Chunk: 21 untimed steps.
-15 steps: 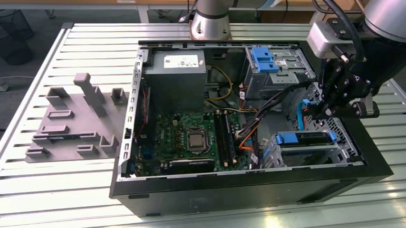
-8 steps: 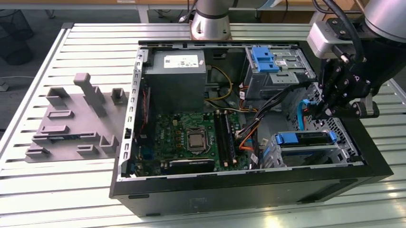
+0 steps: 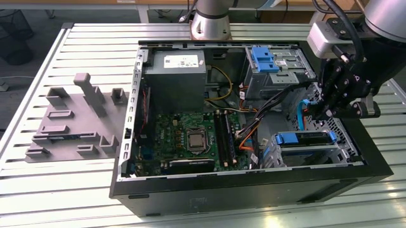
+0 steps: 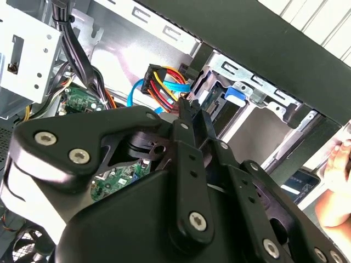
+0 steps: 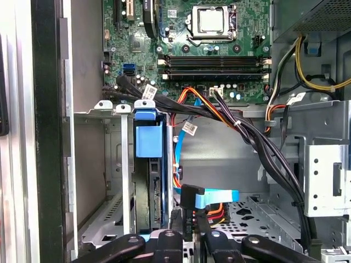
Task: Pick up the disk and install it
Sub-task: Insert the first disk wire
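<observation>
In the exterior view an open computer case (image 3: 254,190) lies on its side on a slatted metal table (image 3: 63,199). Its circuit board (image 3: 190,137) faces up and a grey power box (image 3: 174,78) sits at the far end. The arm reaches in from the exterior view's right, and the pincer (image 3: 322,113) hangs inside the case over a bundle of cables, just above the metal drive cage (image 3: 304,154) in the near corner. The disk (image 3: 304,138) sits in that cage with its blue frame showing along the top edge. It is close under the pincer but apart from it. A ribbed blue latch (image 3: 263,59) stands on another cage at the far end, and a grey moulded tray (image 3: 70,123) lies on the table at the exterior view's left. In the second wrist view the pincer (image 4: 189,105) points at a plug with red, yellow and orange wires (image 4: 164,82) and a light blue cable (image 4: 137,90). The disk's blue tab (image 4: 233,93) shows just beyond in the cage, and a person's hand (image 4: 337,181) rests outside the case. In the first wrist view the pincer (image 5: 189,233) sits right by a black plug on a flat blue cable (image 5: 216,196). The disk (image 5: 149,139) stands on edge in its slot beside them. The pincer is part open; whether it is gripping the plug cannot be told.
</observation>
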Each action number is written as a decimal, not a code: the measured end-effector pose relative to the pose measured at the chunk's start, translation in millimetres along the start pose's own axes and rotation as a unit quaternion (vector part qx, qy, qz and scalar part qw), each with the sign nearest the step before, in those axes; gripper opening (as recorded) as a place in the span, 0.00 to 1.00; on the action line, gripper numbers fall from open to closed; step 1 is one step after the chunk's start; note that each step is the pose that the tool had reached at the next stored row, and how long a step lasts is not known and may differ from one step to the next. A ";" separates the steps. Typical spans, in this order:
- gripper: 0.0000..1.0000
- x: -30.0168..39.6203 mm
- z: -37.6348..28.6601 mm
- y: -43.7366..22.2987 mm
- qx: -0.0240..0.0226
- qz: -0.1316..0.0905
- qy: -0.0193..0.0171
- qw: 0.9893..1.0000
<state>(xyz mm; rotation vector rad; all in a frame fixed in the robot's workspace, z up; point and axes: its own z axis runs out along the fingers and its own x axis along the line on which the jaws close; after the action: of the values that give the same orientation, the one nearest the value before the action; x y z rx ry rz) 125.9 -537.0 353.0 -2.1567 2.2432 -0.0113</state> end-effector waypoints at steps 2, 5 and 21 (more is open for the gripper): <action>0.24 0.1 -0.1 0.5 0.002 0.000 0.000 1.000; 0.24 0.0 -0.2 2.0 0.007 0.000 0.000 1.000; 0.24 0.6 0.5 14.8 0.031 -0.001 -0.001 1.000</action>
<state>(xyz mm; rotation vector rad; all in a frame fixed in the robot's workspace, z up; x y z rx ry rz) 111.1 -537.0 352.1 -2.1259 2.2097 -0.0776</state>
